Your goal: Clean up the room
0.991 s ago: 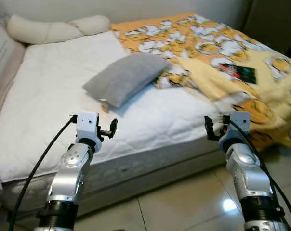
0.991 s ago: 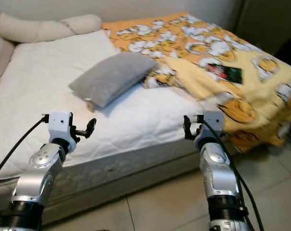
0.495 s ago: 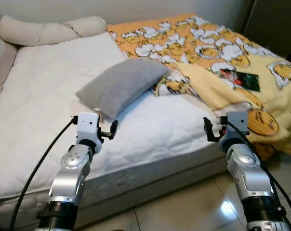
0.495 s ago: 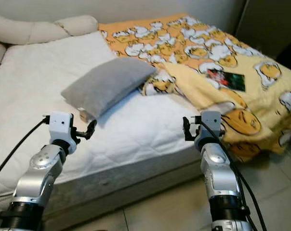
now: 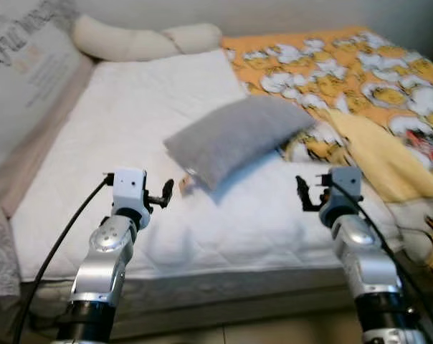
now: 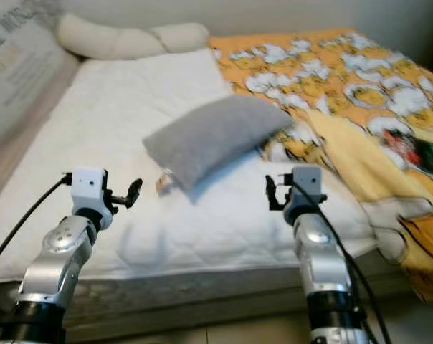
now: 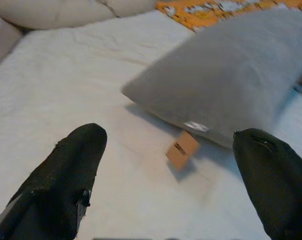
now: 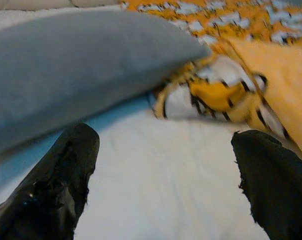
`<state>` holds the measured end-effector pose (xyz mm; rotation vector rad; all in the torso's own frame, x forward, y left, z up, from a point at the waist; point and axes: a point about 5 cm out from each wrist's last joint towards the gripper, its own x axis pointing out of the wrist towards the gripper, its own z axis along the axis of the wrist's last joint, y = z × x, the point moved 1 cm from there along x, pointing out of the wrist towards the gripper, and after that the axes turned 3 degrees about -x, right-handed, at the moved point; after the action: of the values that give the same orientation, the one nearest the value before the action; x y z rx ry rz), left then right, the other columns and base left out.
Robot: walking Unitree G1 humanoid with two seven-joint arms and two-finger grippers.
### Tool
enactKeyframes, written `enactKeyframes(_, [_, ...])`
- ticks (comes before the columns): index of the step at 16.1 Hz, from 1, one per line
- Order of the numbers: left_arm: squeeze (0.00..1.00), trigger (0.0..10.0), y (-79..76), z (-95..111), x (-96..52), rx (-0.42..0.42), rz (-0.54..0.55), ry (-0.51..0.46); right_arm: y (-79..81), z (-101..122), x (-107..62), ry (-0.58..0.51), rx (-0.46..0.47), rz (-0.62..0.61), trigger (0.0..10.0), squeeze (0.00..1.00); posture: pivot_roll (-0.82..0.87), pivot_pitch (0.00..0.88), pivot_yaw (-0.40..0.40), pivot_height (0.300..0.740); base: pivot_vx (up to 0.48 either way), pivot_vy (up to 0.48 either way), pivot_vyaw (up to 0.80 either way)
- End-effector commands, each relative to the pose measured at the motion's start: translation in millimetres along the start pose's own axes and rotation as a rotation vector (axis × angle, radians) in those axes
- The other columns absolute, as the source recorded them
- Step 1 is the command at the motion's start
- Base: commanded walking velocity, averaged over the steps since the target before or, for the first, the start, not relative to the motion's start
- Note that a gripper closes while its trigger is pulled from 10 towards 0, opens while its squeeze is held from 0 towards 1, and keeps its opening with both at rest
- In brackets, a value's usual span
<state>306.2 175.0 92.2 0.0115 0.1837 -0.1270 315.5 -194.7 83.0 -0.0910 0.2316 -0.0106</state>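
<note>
A grey pillow lies askew in the middle of the white mattress. A small brown cardboard piece rests on the sheet at the pillow's near corner. A crumpled yellow and orange duck-print blanket covers the bed's right side and touches the pillow's far end. My left gripper hovers open over the mattress's front part, a little short of the cardboard piece. My right gripper is open too, just in front of the pillow's right end and the blanket's edge. Neither holds anything.
A long cream bolster lies along the head of the bed. A large printed cushion leans at the far left. A dark flat item lies on the blanket at the right. The mattress's front edge runs below both grippers.
The camera has swung left, so the bed and pillow sit further right in the picture and the printed cushion has come into view. Both grippers hold the same open pose.
</note>
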Motion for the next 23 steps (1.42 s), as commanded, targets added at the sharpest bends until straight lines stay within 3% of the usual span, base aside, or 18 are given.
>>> enactKeyframes(1, [0.00, 10.0, 7.1, 3.6, -0.3, 0.011, 0.022, -0.009, 6.0, 4.1, 1.6, -0.016, 0.012, 0.024, 10.0, 0.00, -0.01, 0.000, 0.048, 0.740, 0.360, 0.000, 0.00])
enactKeyframes(6, [0.00, 10.0, 5.9, 2.1, -0.9, 0.008, 0.022, -0.011, 5.7, 3.2, 1.0, -0.015, -0.009, 0.033, 10.0, 0.00, -0.01, 0.000, 0.047, 0.740, 0.345, 0.000, 0.00])
enactKeyframes(9, [0.00, 10.0, 5.7, 1.3, -1.6, 0.010, 0.021, -0.012, 13.6, 4.0, -0.8, -0.025, -0.058, 0.111, 10.0, 0.00, -0.01, 0.000, 0.047, 0.740, 0.338, 0.000, 0.27])
enactKeyframes(11, [0.00, 10.0, 5.1, 1.2, -1.8, 0.016, 0.018, -0.013, 10.9, 2.3, -0.8, -0.021, -0.011, 0.079, 10.0, 0.00, -0.01, 0.000, 0.047, 0.740, 0.326, 0.000, 0.40])
enactKeyframes(16, [0.00, 10.0, 3.5, 0.8, -1.9, 0.030, 0.013, -0.011, 10.0, 1.5, -0.5, -0.018, -0.037, 0.080, 10.0, 0.00, -0.01, 0.000, 0.048, 0.740, 0.271, 0.000, 0.00])
enactKeyframes(22, [0.00, 10.0, 1.0, -0.3, -2.5, 0.023, -0.003, -0.007, 10.8, -2.4, -2.2, -0.004, -0.017, 0.090, 10.0, 0.00, -0.01, 0.000, 0.048, 0.740, 0.000, 0.000, 0.00])
enactKeyframes(23, [0.00, 10.0, -0.5, -1.1, -3.0, 0.032, -0.021, -0.002, 11.4, -2.4, -2.8, -0.009, 0.001, 0.100, 10.0, 0.32, -0.01, 0.000, 0.048, 0.740, 0.000, 0.000, 0.00])
